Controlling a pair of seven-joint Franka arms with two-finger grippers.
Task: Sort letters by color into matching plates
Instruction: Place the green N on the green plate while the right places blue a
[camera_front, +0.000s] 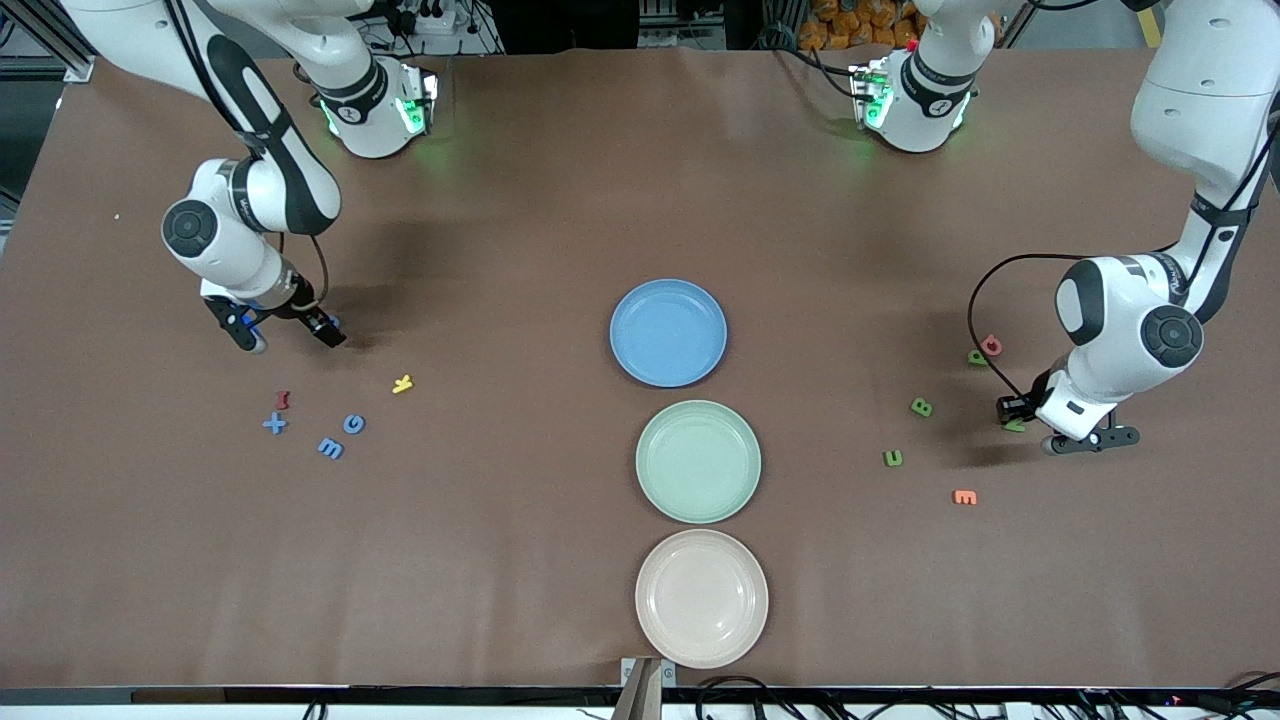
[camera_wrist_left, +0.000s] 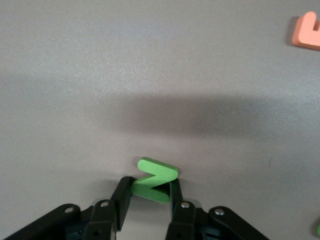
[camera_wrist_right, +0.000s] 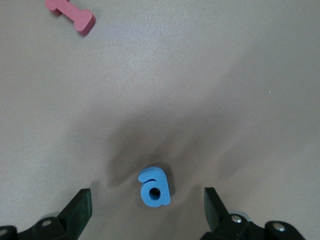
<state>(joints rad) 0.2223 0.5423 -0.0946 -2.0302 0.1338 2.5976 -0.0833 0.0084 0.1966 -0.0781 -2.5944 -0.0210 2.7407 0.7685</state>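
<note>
All three plates, blue plate (camera_front: 668, 332), green plate (camera_front: 698, 461) and beige plate (camera_front: 701, 597), sit empty mid-worktop; left pincer (camera_wrist_left: 150, 192) pinches a green letter (camera_wrist_left: 156, 179) on the worktop, right pincer (camera_wrist_right: 147, 205) gapes wide around a blue letter (camera_wrist_right: 155, 187), other letters unsorted.

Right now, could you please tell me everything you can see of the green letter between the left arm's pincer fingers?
The green letter is a small, chunky angular piece, Z-like in shape, that looks like matte foam or plastic. It sits tilted, one end raised off the brown table, toward the left arm's end. The left pincer has a black finger on each side of it, touching or nearly touching its lower part. In the front view it is mostly hidden by the pincer. An orange letter lies apart from it.
</note>
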